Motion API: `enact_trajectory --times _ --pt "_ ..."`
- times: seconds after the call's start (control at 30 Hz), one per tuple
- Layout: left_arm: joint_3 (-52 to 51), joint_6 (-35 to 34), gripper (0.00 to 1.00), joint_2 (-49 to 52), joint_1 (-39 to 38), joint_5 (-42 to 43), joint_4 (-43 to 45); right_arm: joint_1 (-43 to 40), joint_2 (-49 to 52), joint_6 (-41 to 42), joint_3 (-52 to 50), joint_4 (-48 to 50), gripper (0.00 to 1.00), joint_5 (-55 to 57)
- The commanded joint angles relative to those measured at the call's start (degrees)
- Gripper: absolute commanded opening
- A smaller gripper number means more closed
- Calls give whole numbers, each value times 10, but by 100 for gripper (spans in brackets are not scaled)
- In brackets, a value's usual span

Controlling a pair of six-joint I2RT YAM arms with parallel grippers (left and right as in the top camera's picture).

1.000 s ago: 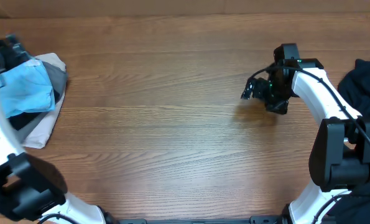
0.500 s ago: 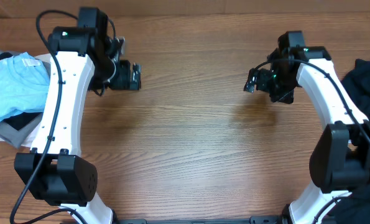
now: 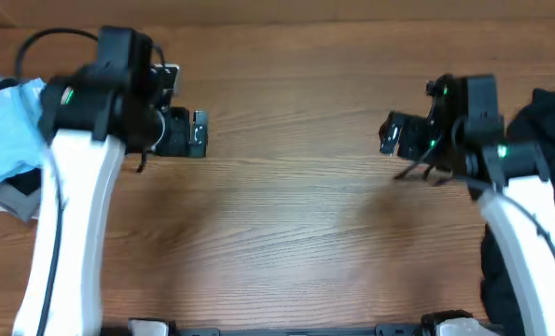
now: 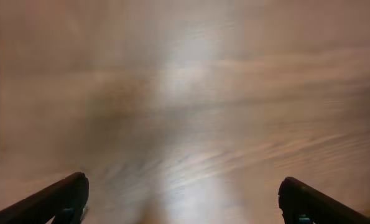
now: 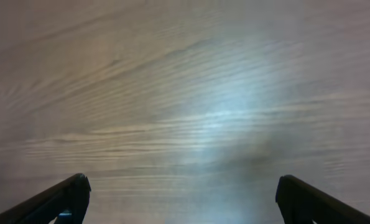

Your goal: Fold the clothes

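Grained, faintly glossy wood table (image 3: 296, 215); soft cloth clothes (image 3: 2, 140).

- Left arm (image 3: 67, 205): smooth white links, black joint housings, a black cable (image 3: 48, 35) arching over the far end, and one small green light.
- Right arm (image 3: 529, 201): matching white links, black joints, thin black wiring and green lights.
- Left gripper (image 3: 198, 133) and right gripper (image 3: 387, 136): black.
- Fingers (image 4: 60, 198) (image 5: 61, 196): dark, tapering wedges.

Table (image 3: 286, 215): brown wood-grain surface, grain running left to right, spanning the overhead frame. Both wrist views show it blurred, with a pale glare patch near centre.
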Motion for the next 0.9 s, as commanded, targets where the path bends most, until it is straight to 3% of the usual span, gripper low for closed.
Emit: enact_trajectory --times 0.0,0.13,0.3,0.87 --pt "-105 -11 100 -162 -12 -32 72 28 -117 16 -90 59 100 35" --pt "-271 -3 100 -344 -11 -46 202 44 -240 16 -165 103 100 84" --pt "-404 -3 100 -487 -11 -74 277 43 -287 15 -178 90 100 99" --pt "-435 -3 100 -516 -11 -74 163 43 -201 15 -178 54 100 99"
